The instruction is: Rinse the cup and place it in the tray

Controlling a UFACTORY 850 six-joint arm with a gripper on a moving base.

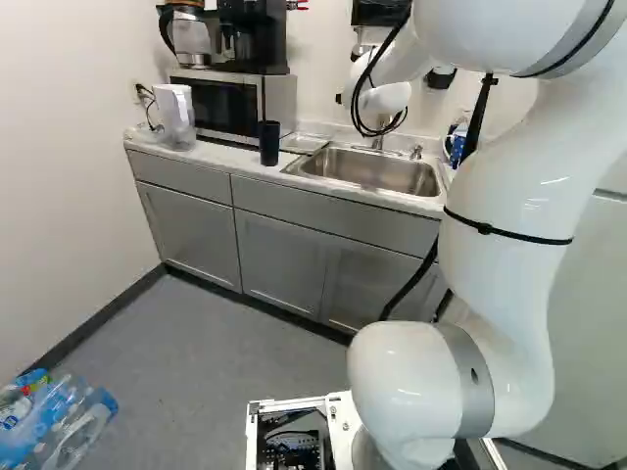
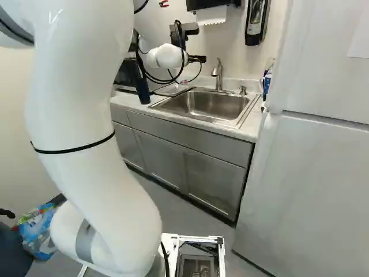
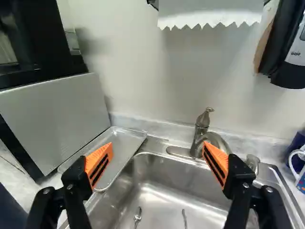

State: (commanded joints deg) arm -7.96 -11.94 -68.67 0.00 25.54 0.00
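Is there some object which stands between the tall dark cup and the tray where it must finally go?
Nothing visible stands between them. In the left base view the dark cup stands upright on the counter, close beside the tray; the right base view shows no obstacle there either.

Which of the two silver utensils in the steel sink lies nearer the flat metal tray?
The silver spoon with its rounded end showing. The other silver utensil shows just a thin shaft, farther from the flat metal tray.

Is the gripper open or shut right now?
Open: in the wrist view the gripper has its orange-padded fingers wide apart, gripping nothing.
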